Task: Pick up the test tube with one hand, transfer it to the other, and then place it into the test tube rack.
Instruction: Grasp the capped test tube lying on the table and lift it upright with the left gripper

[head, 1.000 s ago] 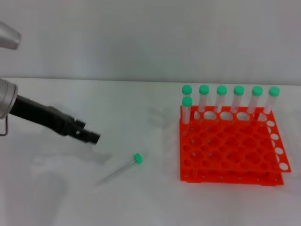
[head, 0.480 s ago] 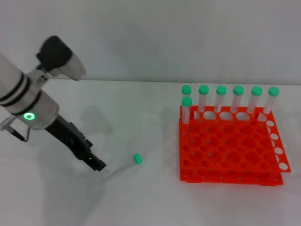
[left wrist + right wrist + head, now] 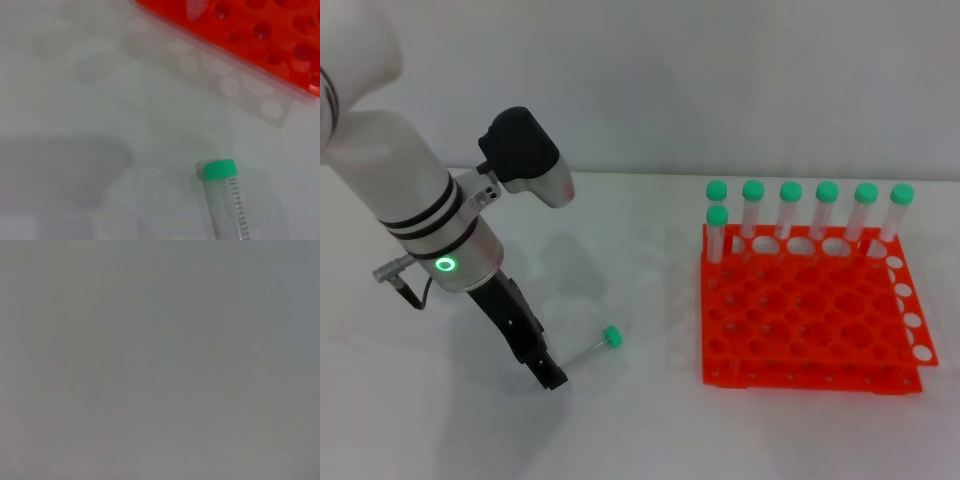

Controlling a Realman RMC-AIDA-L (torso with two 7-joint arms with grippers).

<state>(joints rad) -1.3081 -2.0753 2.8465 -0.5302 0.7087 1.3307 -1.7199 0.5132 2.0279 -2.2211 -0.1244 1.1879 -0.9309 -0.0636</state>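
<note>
Seven racked tubes (image 3: 790, 210), one loose test tube (image 3: 588, 352), one rack (image 3: 810, 315).

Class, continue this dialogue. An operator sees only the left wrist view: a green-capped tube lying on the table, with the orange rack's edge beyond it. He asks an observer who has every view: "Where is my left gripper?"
Observer: The left gripper is down at the table, at the test tube's uncapped end.
Operator: Is the rack occupied?
Observer: The test tube rack holds seven standing tubes at its far side.
Operator: And the right gripper?
Observer: It shows in no view.
</note>
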